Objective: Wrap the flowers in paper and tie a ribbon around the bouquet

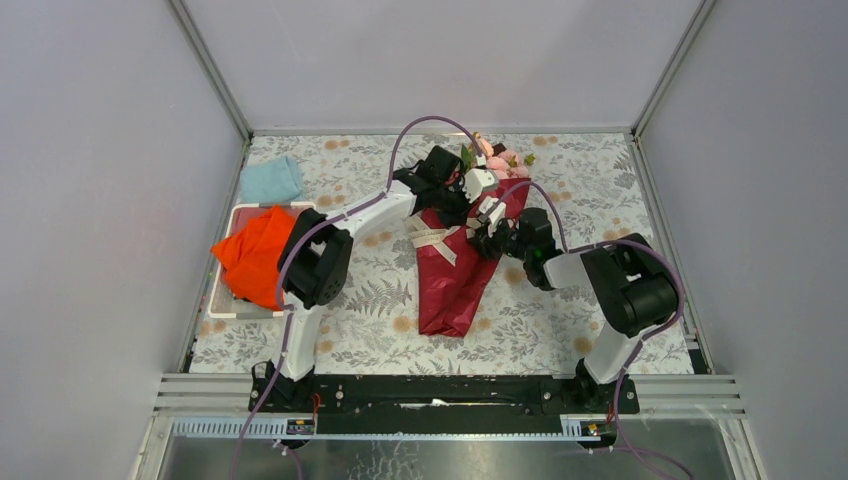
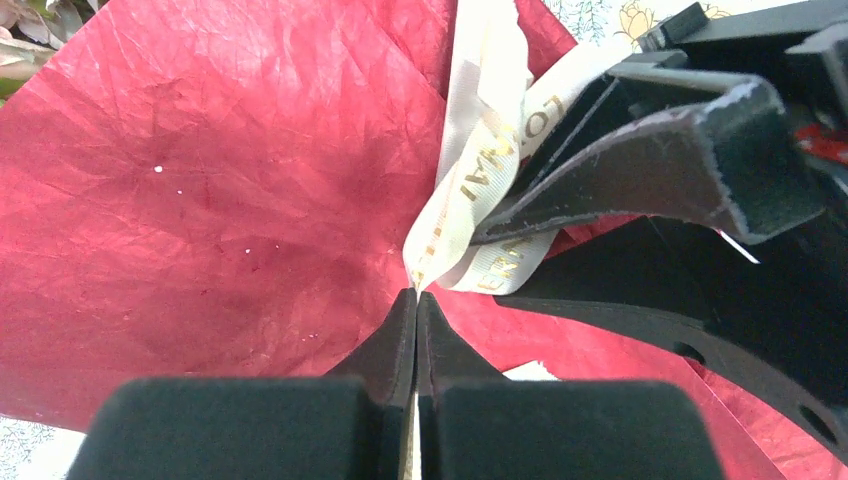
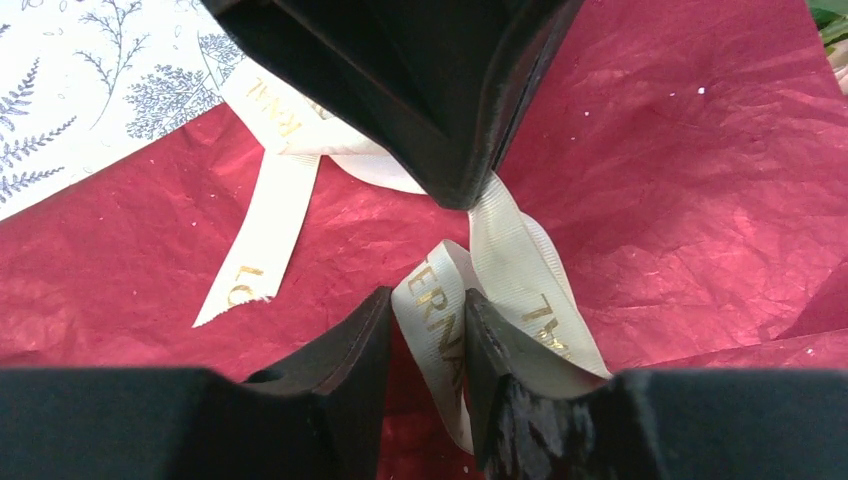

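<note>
Two grippers crowd your bouquet [image 1: 455, 285] at table center, flowers [image 1: 500, 158] toward 12. L gripper [image 2: 415, 300] is clenched on the ribbon [image 2: 480, 150]. Ribbon runs btwn R gripper [image 3: 428, 330] fingers, can't tell if pinched. Orange cloth [image 1: 250, 255] on tray [image 1: 225, 312] at 9, blue cloth [image 1: 272, 180] at 10.

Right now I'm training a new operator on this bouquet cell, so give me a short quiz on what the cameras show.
1. True or false: the left tool is shut on the ribbon.
2. Where does the orange cloth lie? A: left of the bouquet; B: on it; C: right of it.
3. At which end of the bouquet do the flowers show, far or near?
Key: 1 true; 2 A; 3 far.
</note>
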Controlling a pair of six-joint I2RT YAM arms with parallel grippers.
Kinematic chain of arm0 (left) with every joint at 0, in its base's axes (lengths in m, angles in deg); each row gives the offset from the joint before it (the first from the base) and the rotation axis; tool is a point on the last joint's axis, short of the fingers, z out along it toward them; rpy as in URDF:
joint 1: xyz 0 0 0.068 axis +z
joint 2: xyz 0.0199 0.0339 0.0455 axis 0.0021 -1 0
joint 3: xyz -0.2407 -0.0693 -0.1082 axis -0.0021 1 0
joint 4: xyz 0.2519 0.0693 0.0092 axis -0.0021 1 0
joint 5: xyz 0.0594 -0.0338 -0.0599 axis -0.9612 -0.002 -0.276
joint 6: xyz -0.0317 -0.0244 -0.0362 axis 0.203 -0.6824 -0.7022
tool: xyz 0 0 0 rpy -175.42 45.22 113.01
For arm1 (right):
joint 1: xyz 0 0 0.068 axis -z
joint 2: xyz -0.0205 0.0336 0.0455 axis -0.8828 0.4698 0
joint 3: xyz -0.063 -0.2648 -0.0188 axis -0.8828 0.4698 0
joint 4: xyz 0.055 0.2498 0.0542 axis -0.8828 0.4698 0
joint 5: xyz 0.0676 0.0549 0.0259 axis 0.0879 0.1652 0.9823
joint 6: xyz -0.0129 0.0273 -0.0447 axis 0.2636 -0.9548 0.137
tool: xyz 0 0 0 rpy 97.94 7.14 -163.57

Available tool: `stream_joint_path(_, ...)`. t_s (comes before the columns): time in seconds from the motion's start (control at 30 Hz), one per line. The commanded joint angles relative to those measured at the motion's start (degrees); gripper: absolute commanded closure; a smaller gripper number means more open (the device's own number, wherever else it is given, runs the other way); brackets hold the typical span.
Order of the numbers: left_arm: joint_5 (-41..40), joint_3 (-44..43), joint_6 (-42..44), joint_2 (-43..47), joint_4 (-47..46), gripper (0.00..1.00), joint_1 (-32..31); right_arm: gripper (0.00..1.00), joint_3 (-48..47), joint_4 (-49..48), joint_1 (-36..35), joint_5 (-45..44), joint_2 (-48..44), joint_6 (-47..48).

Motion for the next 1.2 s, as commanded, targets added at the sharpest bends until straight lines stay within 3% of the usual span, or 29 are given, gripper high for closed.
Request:
stream_joint_path(0.0, 1.23, -1.67, -0.64, -0.95, -2.34, 1.00, 0.42, 0.70, -1.96, -4.76, -0.61, -1.88, 0.65, -2.22)
stream_joint_path(0.1, 1.32, -1.54, -0.62, -0.90, -2.18, 1.00, 0.43, 0.90, -1.72, -5.72, -0.61, -1.15, 0.38, -4.10)
stream_joint_path(0.2, 1.35, -1.54, -0.63, -0.95, -2.06, 1.00, 0.42, 1.00, -1.16, -5.84, -0.61, -0.53, -1.37, -5.97)
stream_joint_path(0.67, 1.64, -1.55, -1.70, -1.86, -2.06, 1.00, 0.43, 1.00, 8.56, -4.56, -1.05, 5.63, -17.86, -22.04)
stream_joint_path(0.8, 2.12, -1.37, -1.33, -1.36, -1.10, 1.00, 0.42, 1.00, 9.35, -3.19, -1.01, 5.49, -18.69, -28.92)
stream_joint_path(0.83, 2.00, -1.86, -1.13, -1.16, 0.02, 0.90, 0.34, 1.00, 9.61, -3.17, -0.97, 5.08, -18.38, -30.30)
stream_joint_path(0.87, 1.82, -2.51, -0.85, -0.83, 1.35, 0.73, 0.41, 1.00, 9.96, -3.40, -0.97, 4.70, -18.08, -31.42)
stream_joint_path(1.03, -2.07, -3.35, -0.90, 4.48, 8.23, 0.21, 1.81, 1.00, 10.35, -2.08, -0.79, 2.73, -16.26, -34.15)
stream_joint_path(1.1, -2.86, -1.33, -1.44, 7.37, 9.53, 0.13, 4.09, 1.00, 9.89, -1.08, -0.70, 2.82, -15.67, -34.44)
stream_joint_path(1.17, -1.48, 1.97, -1.65, 10.05, 9.33, 0.11, 7.71, 1.00, 9.92, -1.41, -0.70, 2.64, -15.31, -34.52)
